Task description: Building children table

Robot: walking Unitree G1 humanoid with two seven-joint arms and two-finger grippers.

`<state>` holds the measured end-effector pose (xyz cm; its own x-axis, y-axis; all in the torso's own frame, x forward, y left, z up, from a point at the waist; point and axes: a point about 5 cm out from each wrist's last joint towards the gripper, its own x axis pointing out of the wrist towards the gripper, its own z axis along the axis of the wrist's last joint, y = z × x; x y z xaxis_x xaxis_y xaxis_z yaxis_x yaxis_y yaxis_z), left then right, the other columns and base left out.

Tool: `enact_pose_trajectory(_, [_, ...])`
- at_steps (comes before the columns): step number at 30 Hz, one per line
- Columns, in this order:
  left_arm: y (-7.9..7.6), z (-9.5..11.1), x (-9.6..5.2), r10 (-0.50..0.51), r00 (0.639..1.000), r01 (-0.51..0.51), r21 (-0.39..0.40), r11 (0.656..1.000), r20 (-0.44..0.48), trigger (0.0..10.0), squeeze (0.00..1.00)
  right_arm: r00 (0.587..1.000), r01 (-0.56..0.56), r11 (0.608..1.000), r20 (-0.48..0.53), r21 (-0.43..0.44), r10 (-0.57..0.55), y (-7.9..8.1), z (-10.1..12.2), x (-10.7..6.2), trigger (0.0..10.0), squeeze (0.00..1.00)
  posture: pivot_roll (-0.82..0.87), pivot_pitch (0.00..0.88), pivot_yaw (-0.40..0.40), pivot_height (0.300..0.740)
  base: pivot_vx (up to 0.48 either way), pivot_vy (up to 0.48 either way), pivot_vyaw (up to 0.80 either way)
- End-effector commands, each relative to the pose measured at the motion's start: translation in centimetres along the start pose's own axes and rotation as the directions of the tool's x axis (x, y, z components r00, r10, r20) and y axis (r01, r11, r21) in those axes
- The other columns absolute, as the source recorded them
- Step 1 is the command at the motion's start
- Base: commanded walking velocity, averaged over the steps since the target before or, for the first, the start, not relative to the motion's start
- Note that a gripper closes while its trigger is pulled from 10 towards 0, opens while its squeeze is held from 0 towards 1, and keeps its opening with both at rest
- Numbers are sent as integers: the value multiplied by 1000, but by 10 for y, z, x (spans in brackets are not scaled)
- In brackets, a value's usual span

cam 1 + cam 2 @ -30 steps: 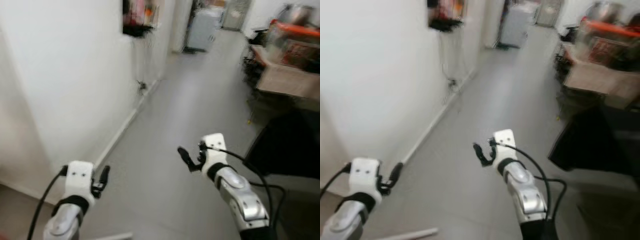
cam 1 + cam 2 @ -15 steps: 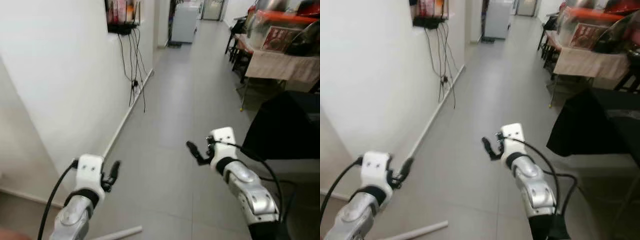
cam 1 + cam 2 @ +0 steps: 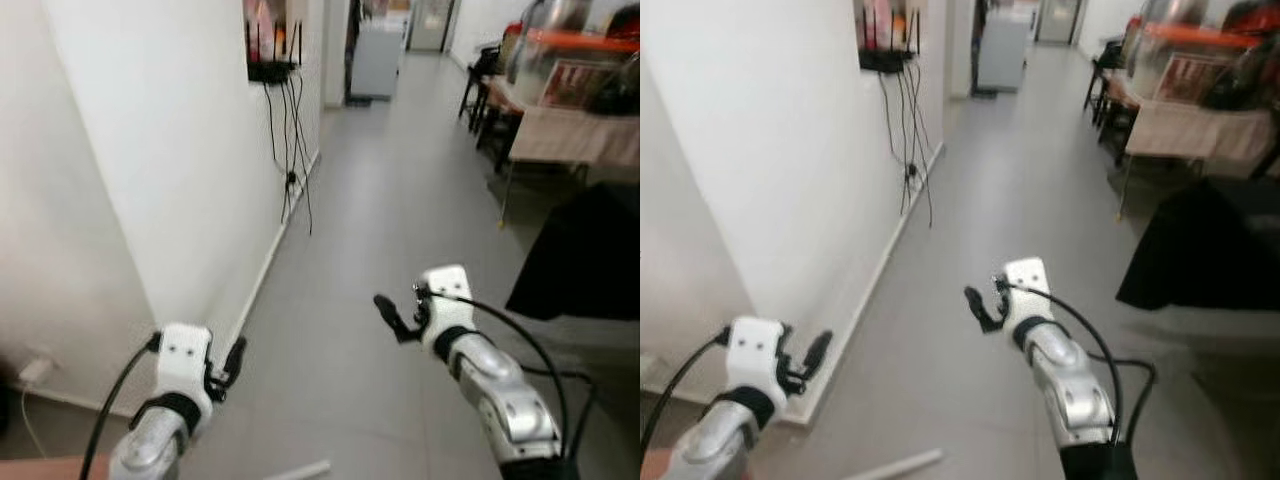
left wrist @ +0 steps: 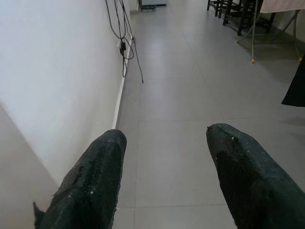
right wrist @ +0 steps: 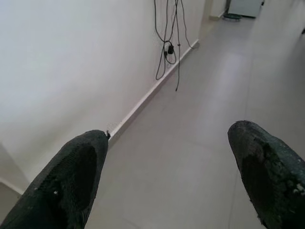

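- Left pincer (image 3: 232, 362) spread wide, nothing between the fingers; held low on the near left, just beside the white wall (image 3: 150, 160).
- Right pincer (image 3: 392, 317) also wide and holding nothing, raised over the grey floor (image 3: 380, 220) mid-corridor.
- Only one children's table part is visible, a white leg on the floor. Judgement: transit phase, assembly not started, so the rest of the task's thing is somewhere outside these views.
- Risk: left arm clips the wall or its baseboard (image 3: 262, 280) if the walk drifts left; clearance looks thin.
- Risk: dangling cables (image 3: 293, 150) under the wall shelf with the router (image 3: 268, 68), far left. A wide pincer passing close could snag them and pull the gear down.
- Risk: pale table leg lying on the floor right at the near edge, between the arms. Probable trip or roll hazard underfoot.
- Risk: right side is cluttered. Black draped object (image 3: 585, 260) near right, cloth-covered counter (image 3: 570, 135) with an orange-lidded box (image 3: 590, 75) and chairs (image 3: 485, 80) farther on. Overcorrecting away from the wall puts the right arm into them.
- Eye views are slightly soft, so obstacle edges are harder to judge.
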<state>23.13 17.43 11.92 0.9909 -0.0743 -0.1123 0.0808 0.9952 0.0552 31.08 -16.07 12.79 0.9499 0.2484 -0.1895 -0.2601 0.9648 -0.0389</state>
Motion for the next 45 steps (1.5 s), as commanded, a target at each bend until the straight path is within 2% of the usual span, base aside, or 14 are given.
enact_pose_trajectory(1, [0, 0, 0, -3, 1000, 3, 8, 1000, -5, 10000, 0, 1000, 8, 1000, -5, -13, -8, -2, 2, 0, 10000, 0, -1, 11, -71, 740, 0, 0, -800])
enact_pose_trajectory(23, [2, 0, 0, 5, 1000, -5, 8, 1000, -4, 10000, 0, 1000, 20, 999, -24, -24, -21, -3, -1, -2, 10000, 0, -3, 2, -69, 740, 0, 0, -800])
enact_pose_trajectory(24, [3, -1, 1, 14, 1000, -14, 2, 1000, -6, 10000, 0, 1000, 27, 1000, -11, 8, -27, -5, 3, -2, 10000, 0, -9, 0, -67, 740, 0, 0, -800])
enact_pose_trajectory(28, [9, -4, 1, 41, 999, -41, 3, 999, -18, 10000, 0, 999, 49, 999, 7, -1, -49, -9, 9, -2, 10000, 0, -4, 0, -64, 740, 0, 0, -800])
enact_pose_trajectory(30, [14, -16, -5, 63, 997, -64, -2, 998, -54, 10000, 0, 999, 52, 998, 10, 26, -52, -7, 5, -4, 10000, 0, 1, 4, -61, 740, 0, 0, -400])
enact_pose_trajectory(32, [14, -19, -6, 66, 996, -66, -3, 998, -62, 10000, 0, 999, 51, 998, 11, 35, -52, -7, 3, -5, 10000, 0, 1, 4, -61, 740, 0, 0, 0])
enact_pose_trajectory(36, [20, -42, -11, 101, 986, -99, 16, 995, -135, 10000, 0, 998, 51, 999, -35, 12, -51, -5, -8, -3, 10000, 0, 10, 0, -74, 740, 0, 0, 0])
enact_pose_trajectory(37, [23, -49, -16, 118, 980, -118, 7, 993, -160, 10000, 0, 997, 45, 999, -59, 14, -44, -4, -14, -7, 10000, 0, 11, 0, -100, 740, 0, 0, 0])
enact_pose_trajectory(38, [23, -49, -16, 118, 980, -118, 7, 993, -160, 10000, 0, 997, 45, 999, -59, 14, -44, -4, -14, -7, 10000, 0, 11, 0, -100, 740, 0, 0, 0])
enact_pose_trajectory(40, [28, -67, -27, 157, 962, -163, -8, 987, -223, 10000, 0, 992, 31, 1000, -123, -1, -30, -3, -32, -20, 10000, 0, 2, 0, -92, 740, 0, 0, 0])
enact_pose_trajectory(45, [25, -72, -24, 153, 960, -164, -27, 986, -234, 10000, 0, 987, 43, 999, -155, -29, -47, -12, -41, -24, 10000, 0, -7, 0, -114, 740, 0, 0, 0])
